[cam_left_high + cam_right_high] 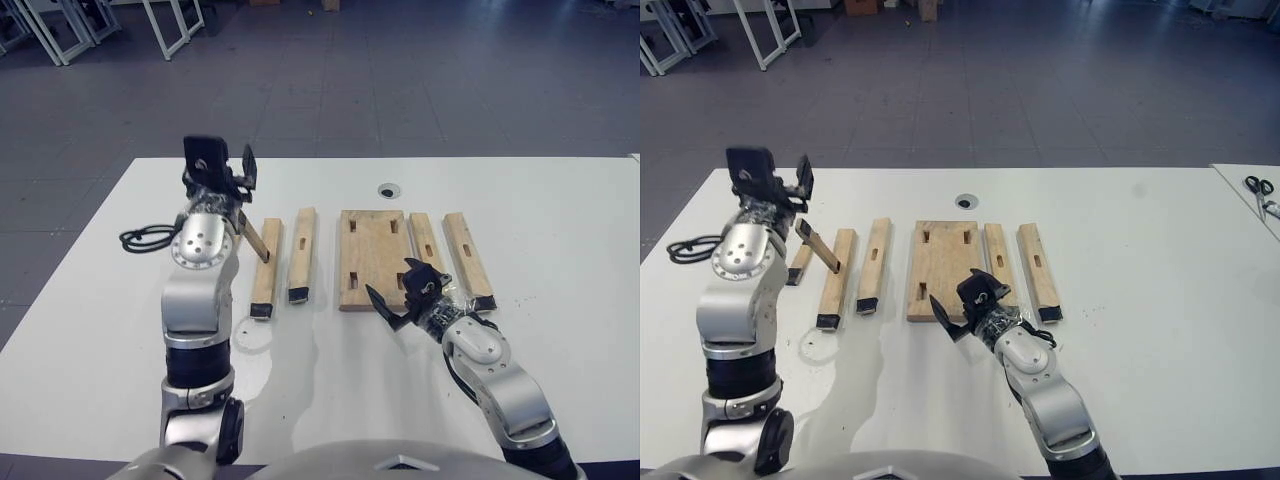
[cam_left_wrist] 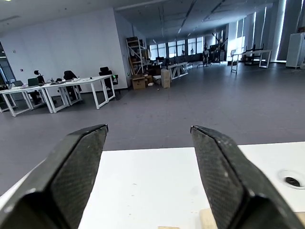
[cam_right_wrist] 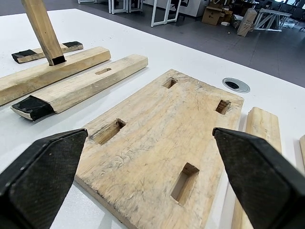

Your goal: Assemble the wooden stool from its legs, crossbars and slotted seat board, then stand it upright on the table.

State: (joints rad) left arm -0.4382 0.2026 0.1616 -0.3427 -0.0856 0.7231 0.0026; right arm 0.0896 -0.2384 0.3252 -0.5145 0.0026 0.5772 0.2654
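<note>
The slotted seat board [image 1: 373,258] lies flat in the middle of the table [image 1: 560,230], its four slots facing up. Two legs lie on each side of it, parallel to its long edges and apart from it: the inner left leg [image 1: 301,252] and outer left leg [image 1: 265,270], the inner right leg [image 1: 424,240] and outer right leg [image 1: 466,255]. A crossbar [image 1: 820,247] stands tilted in the outer left leg's slot, leaning toward my left arm. I cannot tell whether its top touches the wrist. A loose crossbar [image 1: 798,262] lies flat just beyond that leg, partly behind the arm.

My right gripper [image 3: 150,133] hovers low over the board's near edge, fingers [image 3: 43,167] spread wide with nothing between them. My left gripper [image 2: 148,138] is raised above the table's left part and points toward the far edge, fingers parted and empty.

I see open tabletop to the right of the legs and along the near edge. A cable port [image 1: 388,190] sits beyond the board, and a black cable [image 1: 145,238] coils near the left edge.
</note>
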